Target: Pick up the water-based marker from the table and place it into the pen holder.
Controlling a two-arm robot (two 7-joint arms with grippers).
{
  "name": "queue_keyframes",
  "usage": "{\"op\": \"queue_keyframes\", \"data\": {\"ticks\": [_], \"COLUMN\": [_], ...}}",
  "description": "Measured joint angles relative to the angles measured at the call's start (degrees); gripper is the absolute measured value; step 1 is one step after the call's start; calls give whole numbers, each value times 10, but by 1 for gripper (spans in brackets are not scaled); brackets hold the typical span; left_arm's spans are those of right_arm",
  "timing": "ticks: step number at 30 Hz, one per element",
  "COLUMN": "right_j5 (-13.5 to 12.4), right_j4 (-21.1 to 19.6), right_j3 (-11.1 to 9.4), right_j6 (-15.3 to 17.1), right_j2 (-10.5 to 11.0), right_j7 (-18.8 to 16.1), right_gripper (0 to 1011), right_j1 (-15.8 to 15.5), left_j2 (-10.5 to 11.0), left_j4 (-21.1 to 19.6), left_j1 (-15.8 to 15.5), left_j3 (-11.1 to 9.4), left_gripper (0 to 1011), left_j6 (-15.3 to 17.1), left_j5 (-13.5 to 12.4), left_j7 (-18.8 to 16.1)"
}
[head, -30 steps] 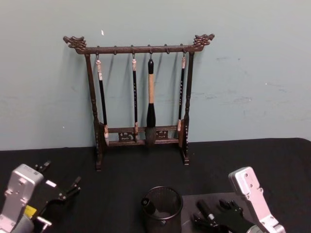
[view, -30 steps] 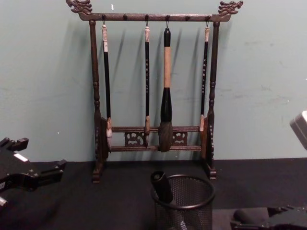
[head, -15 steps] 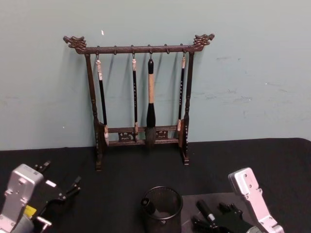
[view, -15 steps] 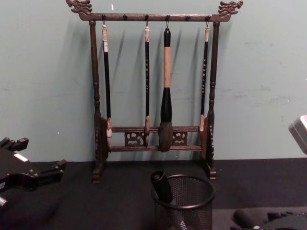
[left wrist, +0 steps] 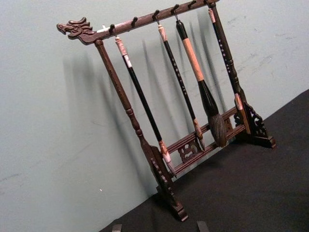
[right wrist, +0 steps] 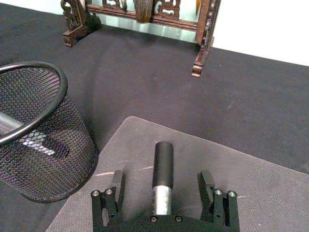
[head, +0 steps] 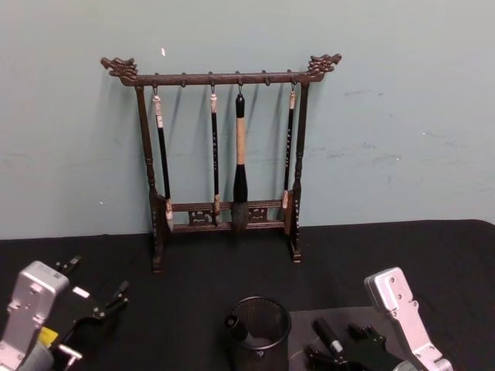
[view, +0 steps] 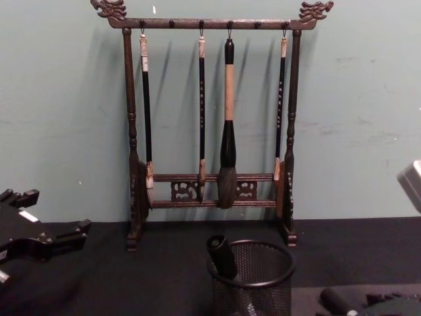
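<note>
right fingers (right wrist: 117, 186): spread wide, one on each side of the water-based marker, neither touching it.
right gripper (right wrist: 161, 178): low over the grey mat at the near right of the table, just right of the pen holder.
water-based marker (right wrist: 163, 162): lying flat on the mat between the open fingers, with its black cap pointing to the far side and its silvery section toward the gripper's body.
grey mat (right wrist: 251, 179): flat on the black table (head: 201, 278), with its left corner just beside the pen holder's base.
pen holder (right wrist: 58, 164): black wire-mesh cup with a solid round rim, upright at the near centre of the table.
second marker (view: 222, 257): inside the pen holder, leaning on its left rim, with the dark cap poking above it.
left fingers (head: 120, 294): apart, holding nothing.
left gripper (head: 97, 278): parked at the near left, well apart from the pen holder.
brush rack (head: 224, 77): tall dark wood, on the far side of the table against the teal wall.
calligraphy brushes (head: 240, 170): four hang from the top bar, and the third from the left is the thickest.
</note>
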State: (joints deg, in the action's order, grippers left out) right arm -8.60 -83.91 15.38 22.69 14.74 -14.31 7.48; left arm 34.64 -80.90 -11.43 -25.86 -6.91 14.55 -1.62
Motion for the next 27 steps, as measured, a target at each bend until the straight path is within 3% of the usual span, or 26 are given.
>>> {"op": "queue_keyframes", "data": {"ticks": [12,18,19,21,27], "right_j5": [-1,-1,-1,-1,-1], "right_j4": [0,-1,-1,-1,-1], "right_j3": [1,1,2,2,2], "right_j6": [0,0,0,0,-1], "right_j2": [1,1,1,1,1], "right_j7": [2,2,2,2,2], "right_gripper": [1002,903,839,822,621], "right_j1": [0,0,0,0,0], "left_j2": [0,0,0,0,0], "left_j4": [0,0,0,0,0], "left_j1": [0,0,0,0,0], "left_j3": [0,0,0,0,0], "left_gripper": [1001,1001,1001,1001,1001], "left_j6": [0,0,0,0,0], "left_j5": [0,0,0,0,0], "left_j7": [0,0,0,0,0]}}
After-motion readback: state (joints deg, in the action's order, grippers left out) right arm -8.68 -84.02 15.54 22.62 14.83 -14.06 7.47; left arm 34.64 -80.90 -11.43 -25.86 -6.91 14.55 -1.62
